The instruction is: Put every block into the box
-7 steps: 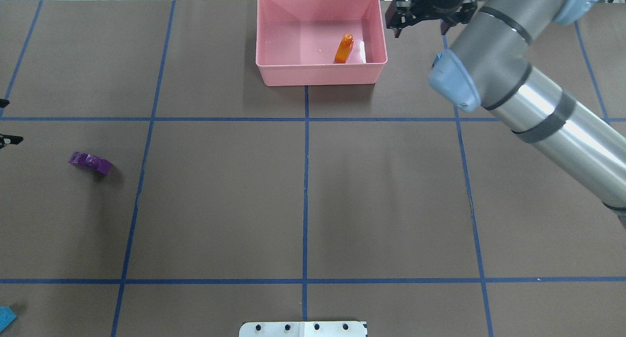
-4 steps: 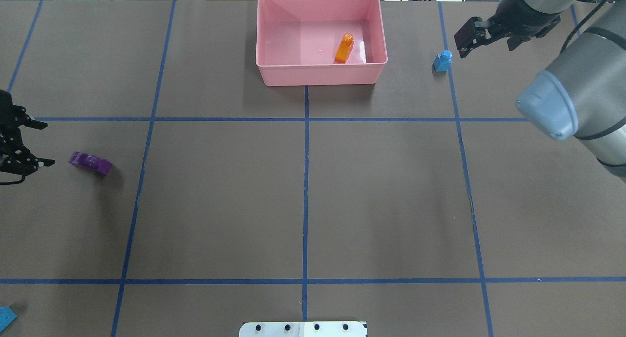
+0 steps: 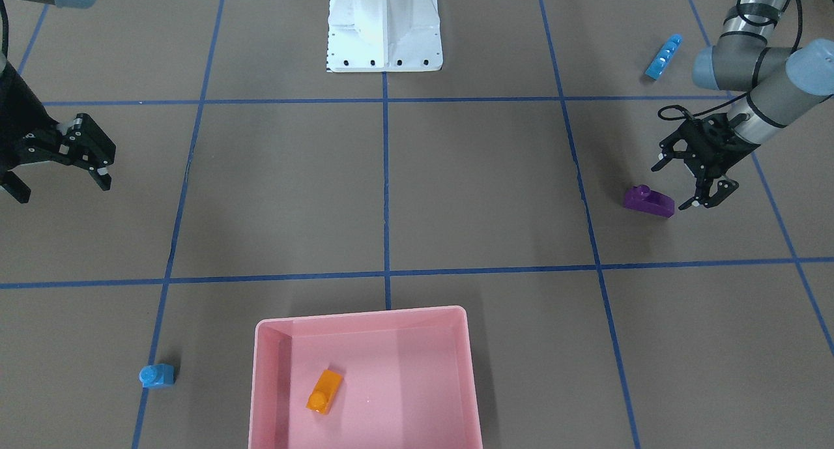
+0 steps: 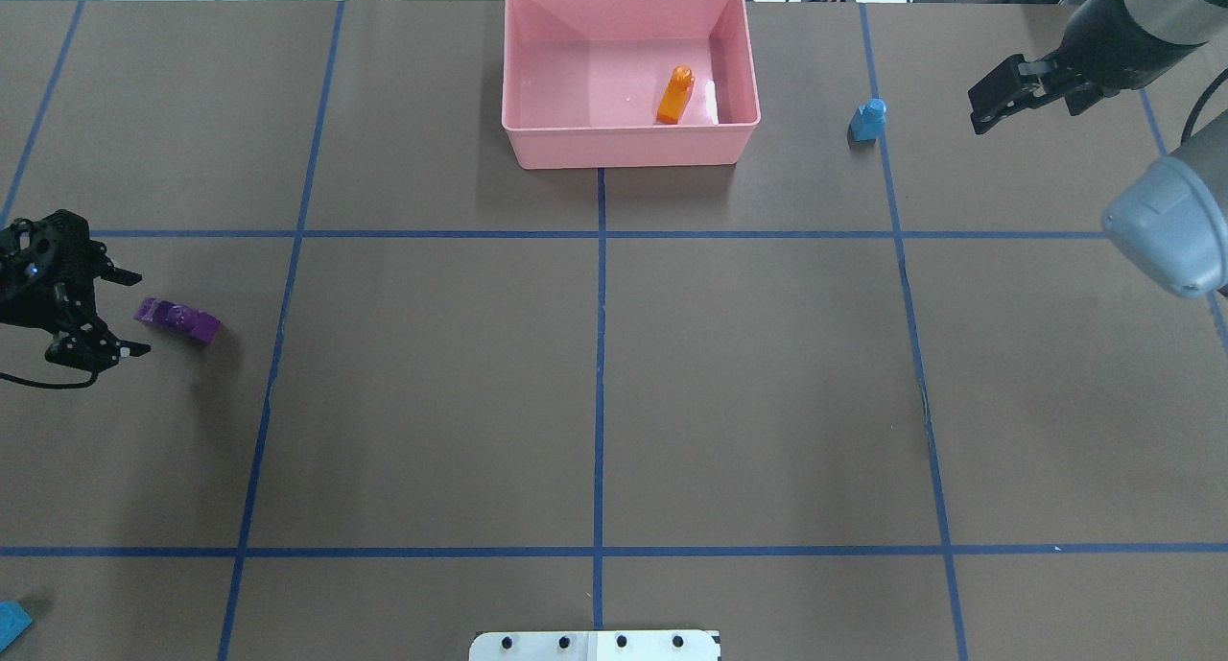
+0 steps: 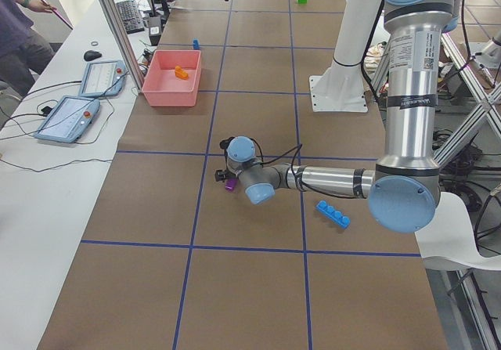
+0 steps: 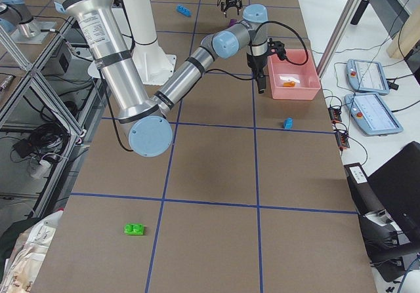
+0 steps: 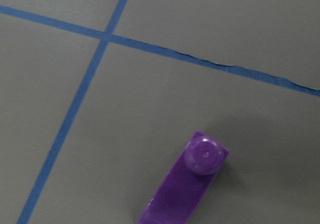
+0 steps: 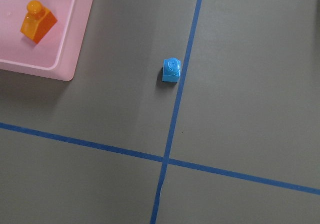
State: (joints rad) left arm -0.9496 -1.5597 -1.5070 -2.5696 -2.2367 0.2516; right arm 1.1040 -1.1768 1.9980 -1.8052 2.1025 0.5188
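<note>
In the pink box, at the table's far edge from the robot: one block only, the orange block, lying near the right wall. So 1 of 5 is done and 4 are left, all on the brown table cover.

Left side: the purple block lies flat on the cover, well apart from the box. The left gripper is right by it with jaws spread wide and nothing between them. The fingertips bracket the block's outer end in the overhead view. They don't touch the cover. The left wrist view shows the purple block at the bottom edge of frame, no fingers visible. Judged step: lining up to grasp purple.

The long four-stud light-blue block sits closer to the robot on the same left side, untouched.

Right side: the small light-blue block stands on a blue tape line, near the box's right wall but outside it. The right gripper hangs off to the right of it, well apart, jaws wide and empty. The right wrist view has the small block centred, with the box corner at upper left. Likely next pick for that arm.

The green block is far out on the robot's right end of the table, the farthest from the box, with no arm near it.
</note>
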